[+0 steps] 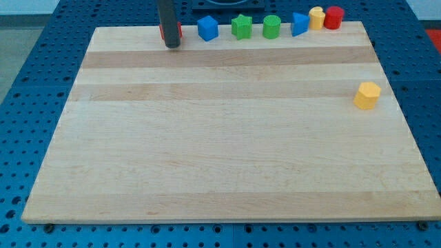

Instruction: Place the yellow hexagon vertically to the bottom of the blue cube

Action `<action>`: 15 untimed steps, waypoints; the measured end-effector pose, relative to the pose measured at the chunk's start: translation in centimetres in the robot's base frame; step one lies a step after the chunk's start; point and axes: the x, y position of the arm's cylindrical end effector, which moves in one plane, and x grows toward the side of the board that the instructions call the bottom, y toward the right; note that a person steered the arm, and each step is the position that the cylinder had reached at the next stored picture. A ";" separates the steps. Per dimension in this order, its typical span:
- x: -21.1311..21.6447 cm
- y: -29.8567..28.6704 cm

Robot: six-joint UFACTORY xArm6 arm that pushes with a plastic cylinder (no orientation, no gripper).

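The yellow hexagon (367, 95) sits alone near the board's right edge, in the upper part of the view. The blue cube (207, 27) stands at the board's top edge, left of centre. My tip (171, 45) rests on the board just left of the blue cube, far to the left of the yellow hexagon. A red block (179, 29) is mostly hidden behind the rod; its shape cannot be made out.
Along the top edge, right of the blue cube, stand a green star-like block (242, 27), a green cylinder (271, 27), a blue wedge-shaped block (299, 24), a yellow block (316, 17) and a red cylinder (333, 17). The wooden board (220, 158) lies on a blue perforated table.
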 end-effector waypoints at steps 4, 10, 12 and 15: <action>13.8 14.8; 18.6 40.5; 15.7 40.9; 17.2 35.3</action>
